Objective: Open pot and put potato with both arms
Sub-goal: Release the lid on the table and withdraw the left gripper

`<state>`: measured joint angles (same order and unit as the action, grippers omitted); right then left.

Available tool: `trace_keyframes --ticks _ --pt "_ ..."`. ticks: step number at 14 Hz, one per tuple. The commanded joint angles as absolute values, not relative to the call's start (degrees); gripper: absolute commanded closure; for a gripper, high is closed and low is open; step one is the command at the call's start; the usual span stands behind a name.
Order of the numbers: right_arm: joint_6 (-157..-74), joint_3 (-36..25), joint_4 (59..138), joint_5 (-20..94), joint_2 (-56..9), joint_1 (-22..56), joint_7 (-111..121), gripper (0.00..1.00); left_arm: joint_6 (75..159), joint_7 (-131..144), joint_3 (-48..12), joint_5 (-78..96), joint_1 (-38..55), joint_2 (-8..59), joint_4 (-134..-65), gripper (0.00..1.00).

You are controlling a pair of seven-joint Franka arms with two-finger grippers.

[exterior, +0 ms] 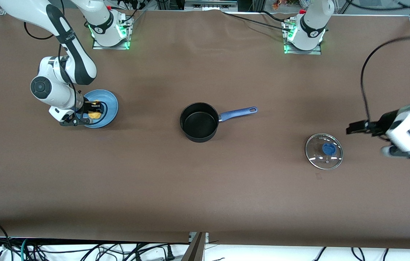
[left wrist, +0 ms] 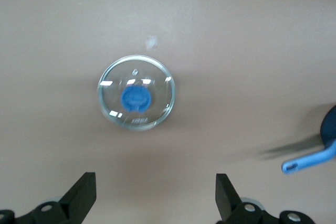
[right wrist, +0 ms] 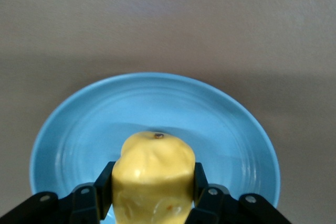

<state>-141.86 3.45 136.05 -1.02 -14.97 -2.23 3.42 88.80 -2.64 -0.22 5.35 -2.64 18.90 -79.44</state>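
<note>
Gripping: right gripper (right wrist: pixel 152 195) is clamping the potato (right wrist: pixel 153 179), one finger (right wrist: pixel 105 184) pressing on each flank, over the blue plate (right wrist: pixel 79 129)
Right gripper place: sitting over the plate at the right arm's end of the table (exterior: pixel 205 188); whether the potato is touching the plate or not, cannot tell
Potato: yellow, lumpy, showing between the black fingers in the front view (exterior: pixel 95 114) too
Plate: flat, blue, lying well apart from the pot, toward the right arm's end (exterior: pixel 108 103)
Pot: black, mouth uncovered, nothing showing inside, sitting mid-table (exterior: pixel 199 121); blue handle (exterior: pixel 237 112) is pointing toward the left arm's end
Lid: clear glass with a blue knob, lying flat on the table (exterior: pixel 324 151), nearer the front camera than the pot, toward the left arm's end; also showing whole in the left wrist view (left wrist: pixel 136 92)
Left gripper: hanging in the air (exterior: pixel 353 128) just beside the lid, fingers (left wrist: pixel 81 190) spreading wide, holding nothing (left wrist: pixel 156 195)
Handle tip: peeking in at the edge of the left wrist view (left wrist: pixel 310 162)
</note>
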Motion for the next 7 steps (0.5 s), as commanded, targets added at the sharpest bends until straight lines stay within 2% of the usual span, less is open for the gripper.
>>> trace_keyframes --ticks 1,5,7 --pt "-132.76 6.05 132.47 -1.41 -10.38 -2.64 1.77 0.72 82.29 1.22 -0.44 1.50 -1.76 16.36 -76.47 0.00" --pt "-111.23 11.93 115.89 -0.70 -11.16 -2.46 -7.01 0.72 80.07 2.37 -0.61 1.58 -1.85 15.29 -76.29 0.00" --pt "-105.84 15.37 108.58 -0.62 -13.26 -0.19 -12.02 0.72 79.81 2.81 -0.53 1.85 -0.97 15.29 -76.29 0.00"
